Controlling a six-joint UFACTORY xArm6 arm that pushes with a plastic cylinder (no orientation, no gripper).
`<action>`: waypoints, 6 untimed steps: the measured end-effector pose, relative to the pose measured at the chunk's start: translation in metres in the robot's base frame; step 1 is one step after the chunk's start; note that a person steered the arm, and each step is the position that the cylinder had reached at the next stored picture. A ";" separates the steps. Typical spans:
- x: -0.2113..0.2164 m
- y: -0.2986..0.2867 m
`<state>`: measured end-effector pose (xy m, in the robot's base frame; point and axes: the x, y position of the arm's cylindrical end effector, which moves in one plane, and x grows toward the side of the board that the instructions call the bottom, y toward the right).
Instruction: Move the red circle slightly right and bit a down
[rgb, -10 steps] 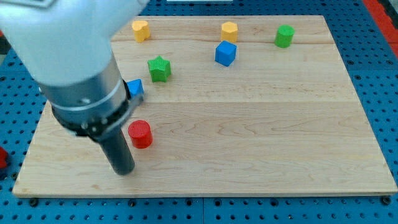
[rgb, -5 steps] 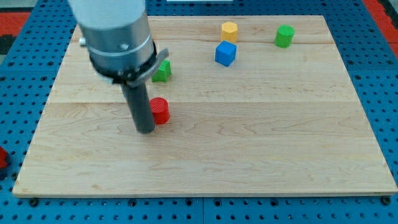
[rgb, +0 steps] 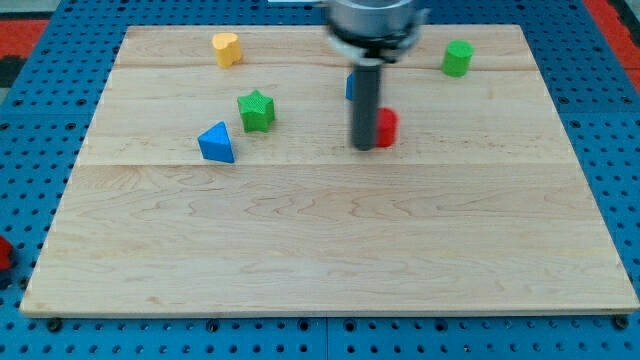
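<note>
The red circle (rgb: 386, 127) stands on the wooden board (rgb: 330, 250), right of centre in the upper half. My tip (rgb: 363, 146) touches its left side, and the dark rod hides part of the block. The rod also covers most of a blue cube (rgb: 351, 84) just above the red circle.
A green star (rgb: 256, 110) and a blue triangle (rgb: 216, 143) lie at the view's left. A yellow block (rgb: 227, 48) sits at the top left and a green block (rgb: 458, 57) at the top right. The board rests on a blue pegboard.
The rod has swept from the lower left to the upper right, pushing the red circle up and right. The second yellow block at the top is hidden behind the arm now.
</note>
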<state>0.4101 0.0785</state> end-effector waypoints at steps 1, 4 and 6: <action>0.011 -0.037; -0.057 0.064; -0.014 0.050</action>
